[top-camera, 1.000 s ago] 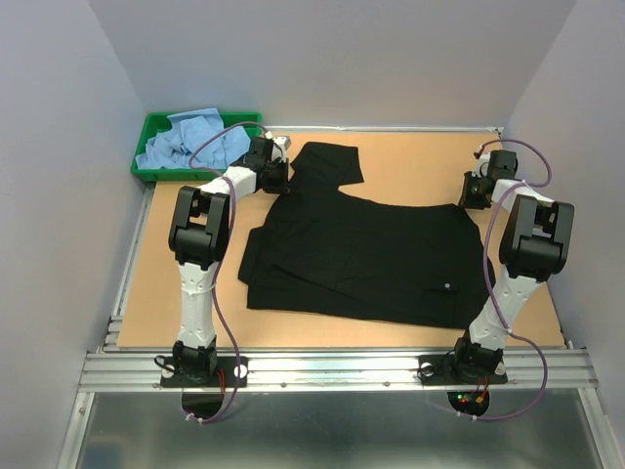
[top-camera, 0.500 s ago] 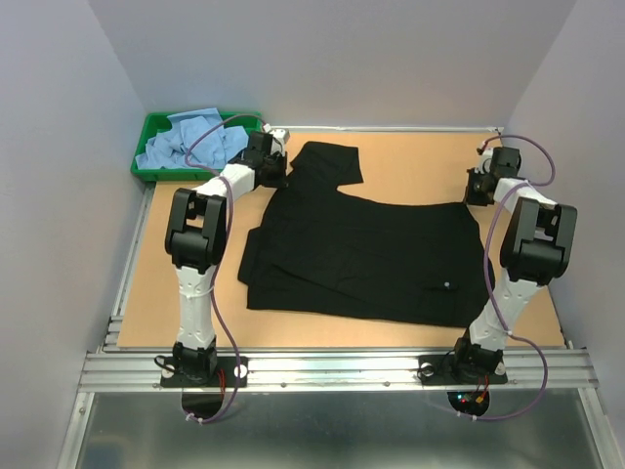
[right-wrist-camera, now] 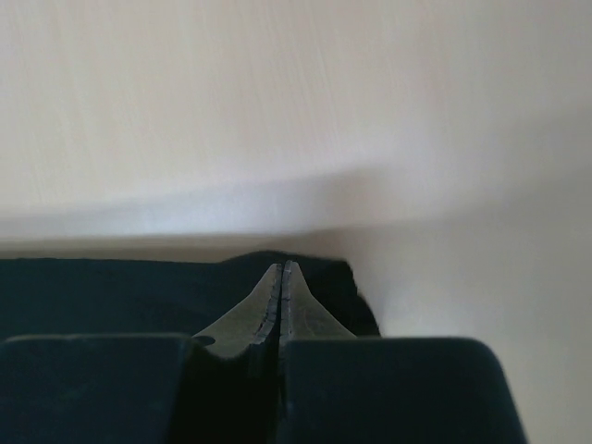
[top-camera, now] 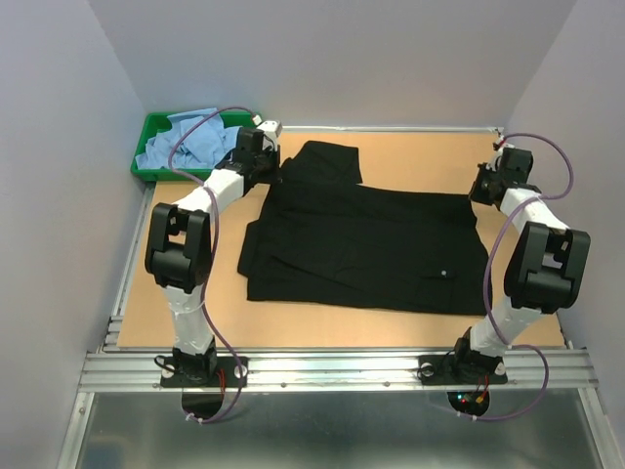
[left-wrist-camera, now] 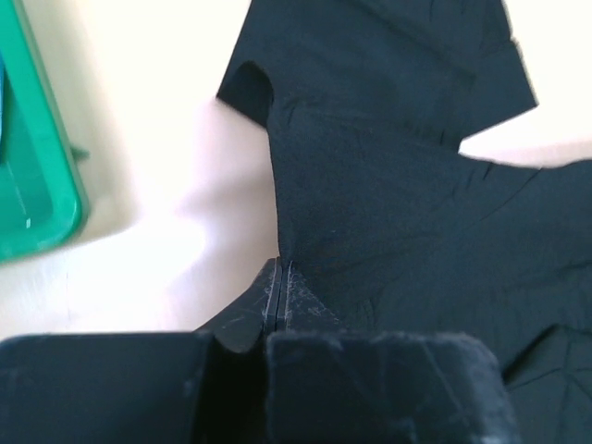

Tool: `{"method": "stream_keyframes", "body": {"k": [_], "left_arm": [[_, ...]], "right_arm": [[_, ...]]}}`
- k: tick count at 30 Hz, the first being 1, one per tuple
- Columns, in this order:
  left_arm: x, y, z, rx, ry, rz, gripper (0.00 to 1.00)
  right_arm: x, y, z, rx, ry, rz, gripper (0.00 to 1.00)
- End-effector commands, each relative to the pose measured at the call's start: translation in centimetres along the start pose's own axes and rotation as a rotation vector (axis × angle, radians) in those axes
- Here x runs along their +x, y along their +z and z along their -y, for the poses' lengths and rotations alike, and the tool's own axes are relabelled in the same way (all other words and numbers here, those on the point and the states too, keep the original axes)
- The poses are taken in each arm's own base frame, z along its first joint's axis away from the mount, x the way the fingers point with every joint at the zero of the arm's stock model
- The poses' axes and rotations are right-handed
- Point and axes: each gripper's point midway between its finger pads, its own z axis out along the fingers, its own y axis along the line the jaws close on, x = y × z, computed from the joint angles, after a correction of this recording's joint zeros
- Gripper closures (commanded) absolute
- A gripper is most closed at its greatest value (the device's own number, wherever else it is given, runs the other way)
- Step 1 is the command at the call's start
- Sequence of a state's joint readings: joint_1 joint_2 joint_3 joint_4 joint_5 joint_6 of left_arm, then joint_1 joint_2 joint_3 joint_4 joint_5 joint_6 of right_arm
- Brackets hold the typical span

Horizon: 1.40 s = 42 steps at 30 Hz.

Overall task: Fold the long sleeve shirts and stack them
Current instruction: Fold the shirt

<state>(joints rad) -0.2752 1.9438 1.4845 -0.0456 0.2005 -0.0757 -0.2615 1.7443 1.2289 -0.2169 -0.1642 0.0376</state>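
A black long sleeve shirt (top-camera: 371,244) is spread across the middle of the table, its far edge lifted by both grippers, one sleeve folded up at the far left. My left gripper (top-camera: 274,176) is shut on its far left edge; the left wrist view shows the jaws (left-wrist-camera: 280,265) pressed together where the black cloth (left-wrist-camera: 398,185) begins. At the shirt's far right corner my right gripper (top-camera: 484,191) is shut too, and its tips (right-wrist-camera: 281,270) pinch the black cloth (right-wrist-camera: 92,296) at its edge. Crumpled light blue shirts (top-camera: 190,142) fill the green tray.
The green tray (top-camera: 144,168) stands at the far left corner, just left of my left wrist, and its rim (left-wrist-camera: 42,185) shows in the left wrist view. Grey walls close the table on three sides. A metal rail (top-camera: 332,366) runs along the near edge.
Both arms lifted upward, and the black shirt slid away from the near edge with them. The right gripper closed on the shirt's corner.
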Motion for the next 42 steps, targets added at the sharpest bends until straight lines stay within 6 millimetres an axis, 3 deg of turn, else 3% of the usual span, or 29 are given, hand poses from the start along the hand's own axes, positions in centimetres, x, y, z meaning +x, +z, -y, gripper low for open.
{"method": "stream_keyframes", "body": {"k": [1,7,15,16,24,29,33,34,37,42], "left_arm": [[-1.1,-2.7,-0.2,-0.044,0.011,0.055,1.00],[2.8,-4.2,-0.7,-0.080,-0.024,0.005,1.00],[5.4,-6.7,0.4,-0.115,-0.033,-0.004,1.00],[6.6,-6.8,0.3,-0.123,-0.048,-0.023,1.00],[9.5,-8.5,-0.9,-0.203,-0.112,-0.026,0.99],[11.7,-8.7,-1.2,-0.221,-0.155,-0.056,0.87],[12.7,-9.2,-1.3,-0.228,-0.176,-0.066,0.73],[13.0,-9.4,-1.2,-0.227,-0.187,-0.069,0.66],[12.0,-11.0,-0.6,-0.206,-0.203,-0.026,0.49],[9.9,-13.0,0.2,-0.172,-0.215,0.057,0.34]], "right_arm": [[-0.7,-2.2,0.1,0.033,0.102,0.080,0.99],[2.0,-4.1,0.9,0.107,0.176,0.076,0.99],[4.6,-6.0,1.8,0.186,0.304,0.088,0.99],[4.7,-6.2,1.8,0.192,0.311,0.093,0.99],[7.7,-7.5,3.1,0.285,0.409,0.099,0.99],[11.3,-7.2,3.7,0.339,0.493,0.047,0.94],[12.5,-7.4,4.2,0.385,0.546,0.049,0.80],[12.4,-7.6,4.4,0.393,0.552,0.060,0.72],[11.3,-8.4,4.4,0.390,0.548,0.103,0.63],[8.3,-9.1,2.7,0.282,0.484,0.141,0.42]]}}
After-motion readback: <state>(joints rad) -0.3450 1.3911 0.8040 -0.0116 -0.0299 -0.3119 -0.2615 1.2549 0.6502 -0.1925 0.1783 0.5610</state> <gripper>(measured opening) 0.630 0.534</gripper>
